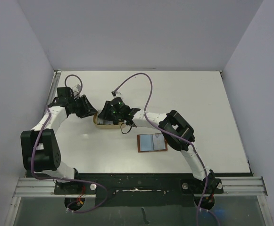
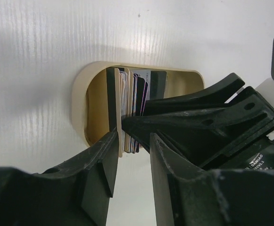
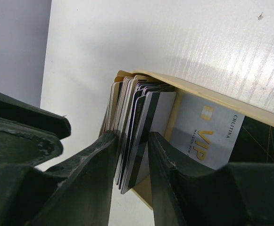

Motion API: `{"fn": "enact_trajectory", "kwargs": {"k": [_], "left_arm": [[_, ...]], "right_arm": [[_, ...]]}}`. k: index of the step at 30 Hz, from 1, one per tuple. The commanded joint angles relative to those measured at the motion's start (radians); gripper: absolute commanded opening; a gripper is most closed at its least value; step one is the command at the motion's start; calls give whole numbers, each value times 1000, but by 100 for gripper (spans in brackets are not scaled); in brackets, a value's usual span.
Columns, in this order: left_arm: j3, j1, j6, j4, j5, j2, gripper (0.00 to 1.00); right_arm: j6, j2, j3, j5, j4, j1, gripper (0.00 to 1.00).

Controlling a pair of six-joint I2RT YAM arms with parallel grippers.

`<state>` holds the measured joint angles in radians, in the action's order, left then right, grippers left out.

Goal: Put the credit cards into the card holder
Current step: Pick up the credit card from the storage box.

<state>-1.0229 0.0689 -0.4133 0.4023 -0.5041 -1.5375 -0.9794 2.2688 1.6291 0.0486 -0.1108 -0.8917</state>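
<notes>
Tan tray [image 3: 212,94] with rounded ends held the credit cards [image 3: 127,94], stood on edge in a tight row at one end of it; the right gripper [image 3: 132,141] reached into that row, and its two fingers pressed on a small bundle of dark-edged cards plus a white one with a black stripe, so it was closed narrowly on cards; the left gripper [image 2: 133,139] neared the same end of the tray from the opposite side, jaws part open and still short of the cards, with bare table [image 2: 127,197] between the fingers further back.

Flat on the tray floor beside the row lay a grey VIP card [image 3: 205,136]; it read "VIP" in gold and "CHLITINA" along one edge, and a smaller line began "MAISON"; a label on the right gripper's body read "DAMIAO".

Seen from above, the left arm folded sharply at its elbow, forearm running to the tray's left end; the right arm stretched across the table with its wrist over the tray; the card holder [image 1: 152,142] lay open on the near right of the tray, well apart from both grippers.
</notes>
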Motion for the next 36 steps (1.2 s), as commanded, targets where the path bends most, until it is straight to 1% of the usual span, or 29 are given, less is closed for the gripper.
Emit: {"fn": "enact_trajectory", "kwargs": {"k": [1,10,13,19,27,32,36], "left_arm": [[-7,-17,33,-6,-39,-24,32],[-8,-21,54,9,20,-67,29],[-14,-21,62,17,65,-67,26],[-19,-21,73,27,67,-78,23],[-20,-20,73,36,131,-69,16],[-17,-20,73,35,146,-67,11],[-20,-20,70,25,130,-79,11]], "right_arm": [[24,18,24,-42,62,-12,32],[24,8,18,-47,66,-13,32],[24,7,14,-49,66,-13,32],[22,6,11,-47,64,-13,32],[22,9,8,-46,62,-13,32],[24,9,6,-46,62,-12,32],[22,11,6,-46,59,-13,32]]}}
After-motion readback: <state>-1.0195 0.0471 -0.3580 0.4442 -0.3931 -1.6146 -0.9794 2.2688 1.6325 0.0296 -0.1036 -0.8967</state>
